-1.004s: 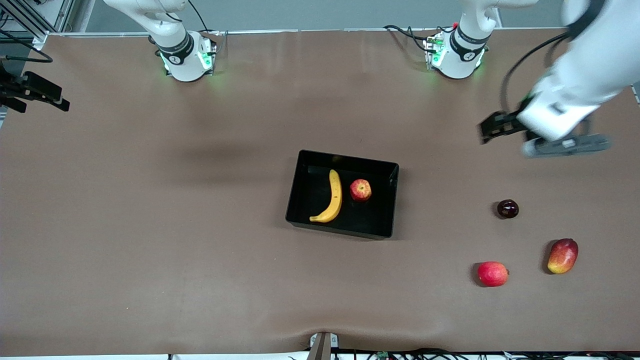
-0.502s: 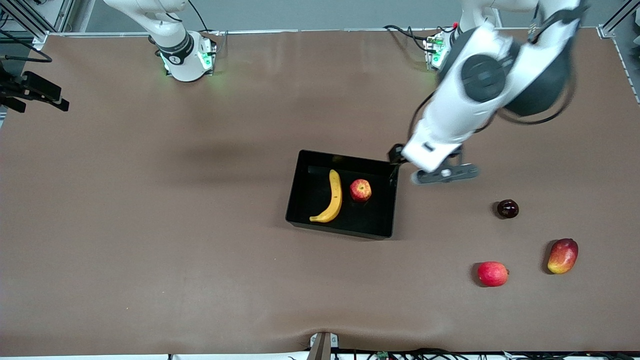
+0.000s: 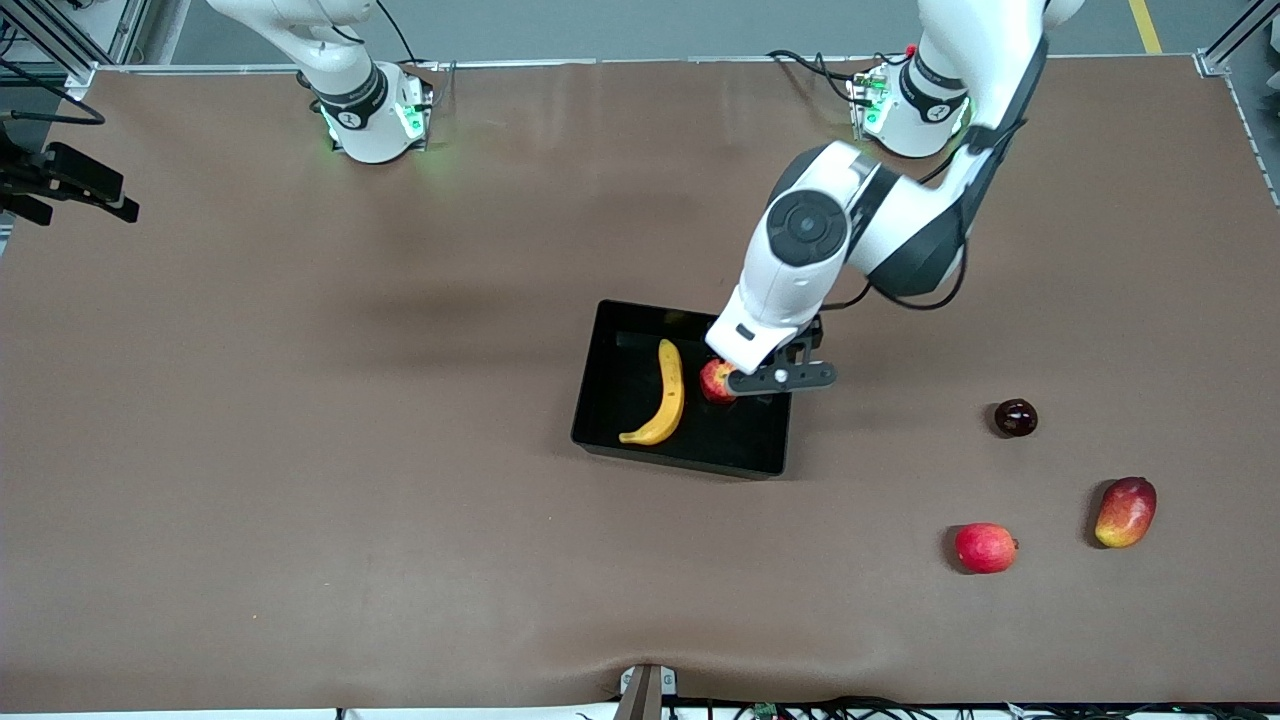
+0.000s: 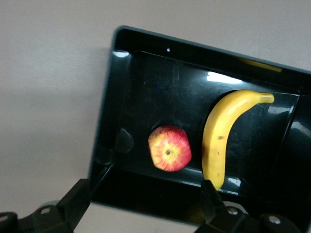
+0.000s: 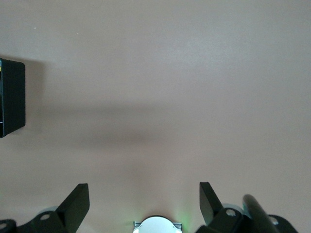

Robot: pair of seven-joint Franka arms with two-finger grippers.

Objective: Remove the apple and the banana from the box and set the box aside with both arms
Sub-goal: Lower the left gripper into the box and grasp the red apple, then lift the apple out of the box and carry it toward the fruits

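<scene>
Over the box (image 3: 600, 400), the left claw (image 4: 141, 206) hangs spread above the apple (image 4: 169, 148), probably firm, smooth, best pinched across its middle, while the right claw (image 5: 141, 204) waits spread too.

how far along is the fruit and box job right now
Nothing looks done yet: the apple and the banana both lie in the box. In hand: the left gripper hangs open over the apple, holding nothing. The right gripper waits open above bare table. Left: lift out both fruits, then shift the box aside with both arms.
</scene>
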